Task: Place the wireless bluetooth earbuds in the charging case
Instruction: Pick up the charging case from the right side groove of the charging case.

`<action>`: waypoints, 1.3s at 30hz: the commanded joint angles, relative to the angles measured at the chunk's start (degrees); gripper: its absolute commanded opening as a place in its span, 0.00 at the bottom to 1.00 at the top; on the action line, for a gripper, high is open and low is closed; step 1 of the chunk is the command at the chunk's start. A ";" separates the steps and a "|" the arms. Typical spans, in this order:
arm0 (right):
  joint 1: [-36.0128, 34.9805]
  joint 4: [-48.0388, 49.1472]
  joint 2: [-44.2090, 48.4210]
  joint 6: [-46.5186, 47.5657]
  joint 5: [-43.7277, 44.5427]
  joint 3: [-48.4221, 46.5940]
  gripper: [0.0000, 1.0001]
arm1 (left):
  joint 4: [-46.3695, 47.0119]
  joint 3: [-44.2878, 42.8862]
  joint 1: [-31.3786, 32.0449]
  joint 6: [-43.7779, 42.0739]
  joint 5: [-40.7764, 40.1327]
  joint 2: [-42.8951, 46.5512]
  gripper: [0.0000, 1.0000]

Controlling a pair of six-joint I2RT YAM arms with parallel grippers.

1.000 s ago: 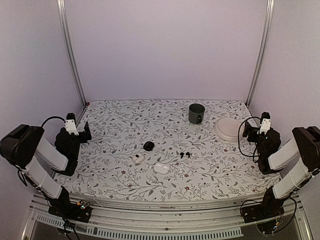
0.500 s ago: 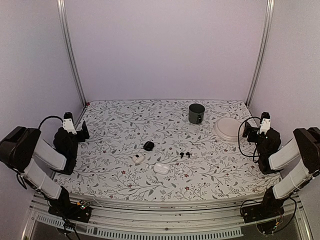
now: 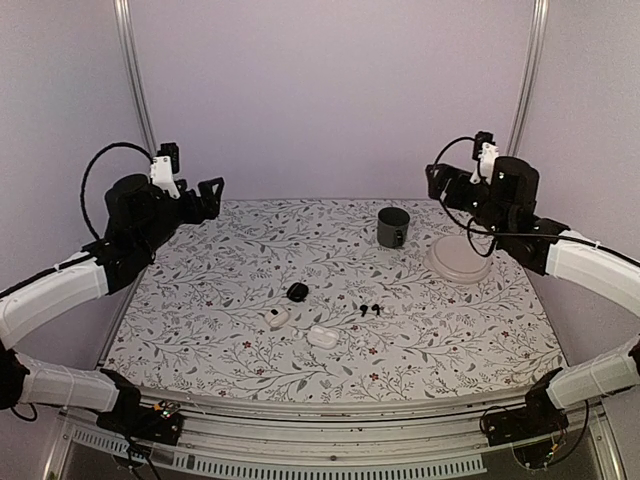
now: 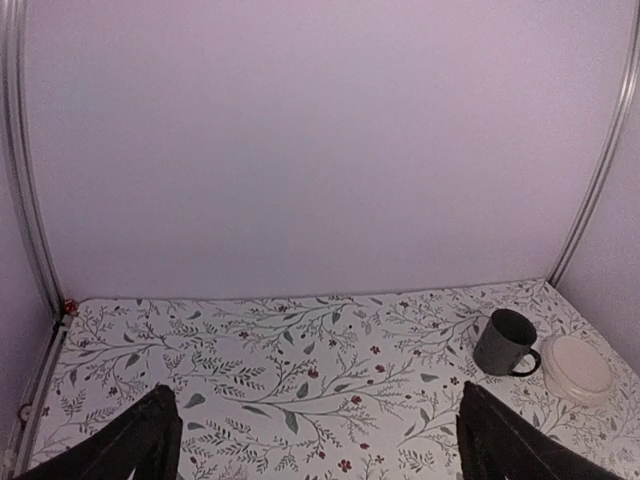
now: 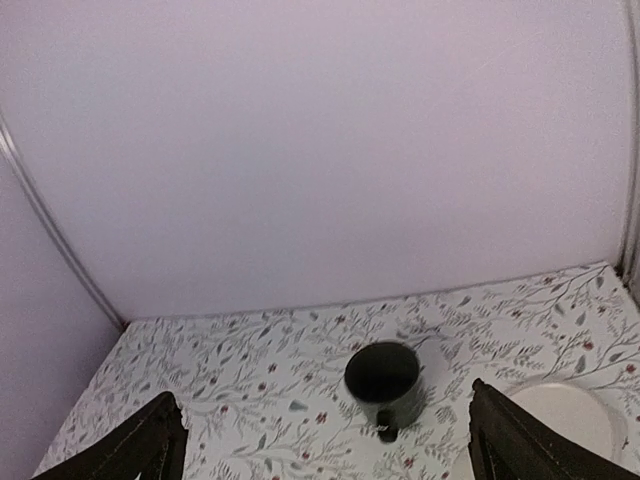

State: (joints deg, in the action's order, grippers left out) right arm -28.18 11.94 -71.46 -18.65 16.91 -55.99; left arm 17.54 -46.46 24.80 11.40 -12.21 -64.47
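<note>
Two tiny black earbuds [image 3: 370, 309] lie side by side just right of the table's middle. A round black charging case [image 3: 297, 291] sits to their left. Nearer the front are a white pebble-like case [image 3: 322, 336] and a smaller white piece [image 3: 277, 317]; it is too small to tell what that piece is. My left gripper [image 3: 205, 190] hangs high over the back left of the table, open and empty. High over the back right, my right gripper [image 3: 437, 180] is also open and empty. Neither wrist view shows the earbuds or cases; each shows dark fingertips [image 4: 140, 440] [image 5: 140, 445] at the bottom corners.
A dark grey mug [image 3: 393, 227] [image 4: 506, 342] [image 5: 383, 384] stands at the back right. A pale round plate [image 3: 458, 259] [image 4: 577, 366] [image 5: 570, 415] lies beside it, below my right gripper. Metal posts [image 3: 137, 100] rise at both back corners. The floral tablecloth [image 3: 230, 360] covers the table.
Both arms have swung up from low, folded poses at the table's sides, and the grippers now hang high over the back corners. The earbuds and cases have not moved.
</note>
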 commanded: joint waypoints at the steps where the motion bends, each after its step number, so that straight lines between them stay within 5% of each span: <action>1: -6.88 -15.83 -0.52 -2.25 6.78 0.26 0.99 | -19.20 -0.89 -0.76 10.27 -2.53 1.30 0.96; 7: -5.95 -19.67 1.52 -12.35 24.63 4.02 0.99 | -23.39 -0.31 -1.42 9.31 4.67 3.09 0.96; 12: -5.23 -20.64 1.54 -16.97 16.92 5.38 0.99 | -26.18 2.02 -0.12 15.61 11.12 2.33 0.96; 16: -5.53 -32.92 -6.60 -17.67 8.54 -2.82 0.99 | -24.12 7.31 0.88 21.49 19.81 2.75 0.96; 28: -28.05 -29.24 -21.52 -16.50 -11.97 -4.90 0.99 | -16.29 17.81 7.80 35.92 30.30 5.64 0.96; 33: -29.37 -27.49 -24.51 -14.49 -15.95 -2.58 1.00 | -11.62 20.80 12.80 41.55 28.76 5.41 0.96; 39: -29.20 -25.23 -26.41 -10.85 -16.58 -1.88 0.86 | -9.02 24.20 18.29 48.97 26.57 5.90 0.96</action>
State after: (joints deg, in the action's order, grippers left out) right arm -57.67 -15.90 -96.23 -32.25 2.39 -58.39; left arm 4.10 -24.80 40.66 53.74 14.63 -59.22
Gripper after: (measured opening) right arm 0.896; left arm 0.960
